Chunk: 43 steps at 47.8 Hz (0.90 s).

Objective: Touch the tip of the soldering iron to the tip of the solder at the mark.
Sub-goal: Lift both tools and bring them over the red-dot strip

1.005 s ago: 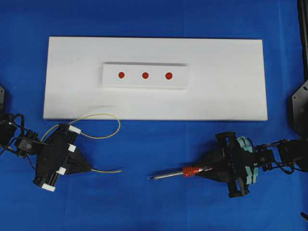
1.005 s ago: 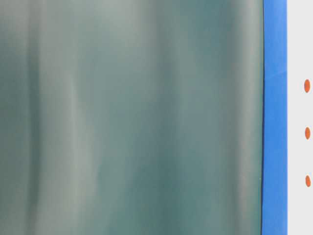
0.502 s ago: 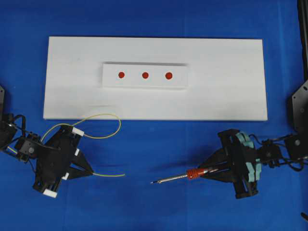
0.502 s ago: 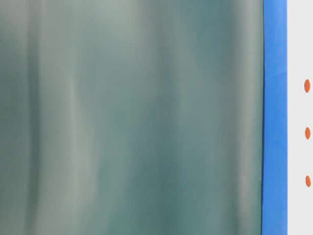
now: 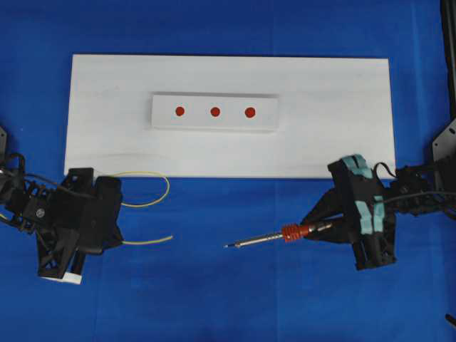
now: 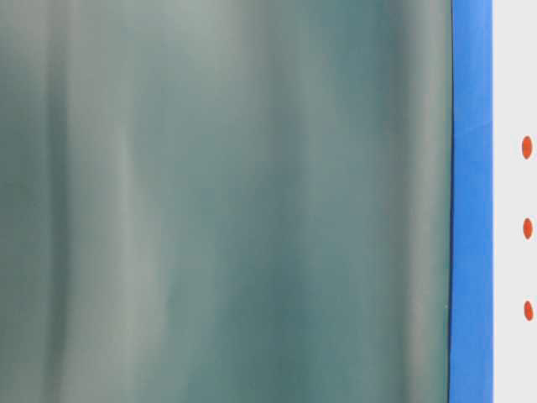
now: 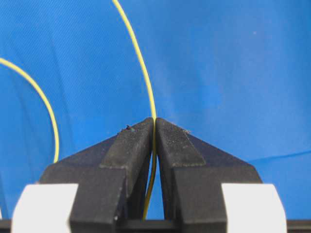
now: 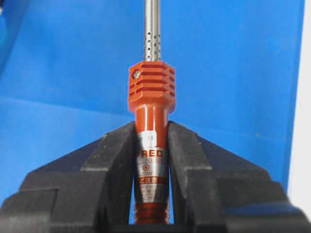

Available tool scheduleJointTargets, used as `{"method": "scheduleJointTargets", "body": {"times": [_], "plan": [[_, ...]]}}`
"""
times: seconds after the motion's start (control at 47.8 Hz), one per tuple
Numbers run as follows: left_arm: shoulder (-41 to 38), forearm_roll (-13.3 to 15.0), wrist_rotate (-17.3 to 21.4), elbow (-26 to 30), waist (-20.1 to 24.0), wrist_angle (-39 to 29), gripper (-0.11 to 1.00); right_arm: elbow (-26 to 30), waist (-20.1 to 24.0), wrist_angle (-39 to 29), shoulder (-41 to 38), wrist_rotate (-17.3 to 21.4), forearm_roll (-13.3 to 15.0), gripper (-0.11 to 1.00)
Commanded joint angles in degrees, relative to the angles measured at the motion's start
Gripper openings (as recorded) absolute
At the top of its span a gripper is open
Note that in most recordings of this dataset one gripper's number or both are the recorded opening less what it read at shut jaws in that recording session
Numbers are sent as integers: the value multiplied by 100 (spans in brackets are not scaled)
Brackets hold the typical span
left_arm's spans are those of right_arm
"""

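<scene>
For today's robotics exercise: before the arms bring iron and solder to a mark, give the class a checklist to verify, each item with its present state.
1. Right gripper clamped on the iron's handle: ok.
2. Left gripper pinching the solder: ok.
3. Three red marks on the block unobstructed: ok.
4. Iron tip and solder tip touching: not ok, apart over the blue cloth.
5. Tips at a mark: not ok, both off the white board.
6. Which mark is meant: cannot tell.

A lab test bench — blue cloth point(image 5: 228, 299), white board point(image 5: 335, 135) with three red marks point(image 5: 215, 111).
</scene>
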<state>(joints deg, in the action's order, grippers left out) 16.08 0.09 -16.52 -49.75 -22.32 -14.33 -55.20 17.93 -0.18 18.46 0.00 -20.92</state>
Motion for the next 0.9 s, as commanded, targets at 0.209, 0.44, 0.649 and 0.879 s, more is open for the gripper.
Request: {"method": "scheduleJointTargets", "body": {"times": [0.209,0.44,0.649,0.879], "plan": [[114,0,-246,352,299,-290,3,246,-457,-272,62,-9,35,6],[114,-26,-334,721,1134,-1178,3,466,-1301,-747,62,-9,290,6],[114,-53,-237,879,1960,-1564,3,686,-2101,-1195,-9,0,615,6],[97,-70,202,1002,2760,-1547,3,896,-2804,-1494,-176,-9,1011,6]]}}
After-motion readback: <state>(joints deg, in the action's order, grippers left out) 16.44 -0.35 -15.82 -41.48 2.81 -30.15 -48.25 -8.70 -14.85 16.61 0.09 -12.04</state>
